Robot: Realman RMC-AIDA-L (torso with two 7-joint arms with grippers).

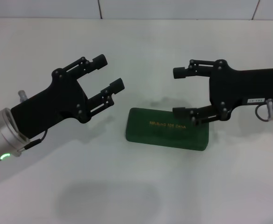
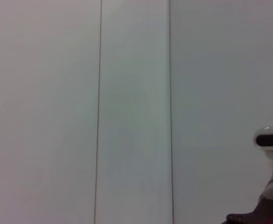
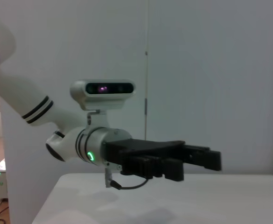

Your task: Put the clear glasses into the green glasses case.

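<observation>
While head view shows closed green glasses case, right wrist view shows left tool.

L arm comes in from lower left, silver wrist w/ green LED lit, black left end effector angled up-right, fingers spread wide, nothing btwn them. R arm enters from right edge, right end effector pointing left, fingers also apart, empty, lower finger low. Both raised, tips facing each other, well apart. R wrist view shows the left end effector side-on, roughly level.
</observation>
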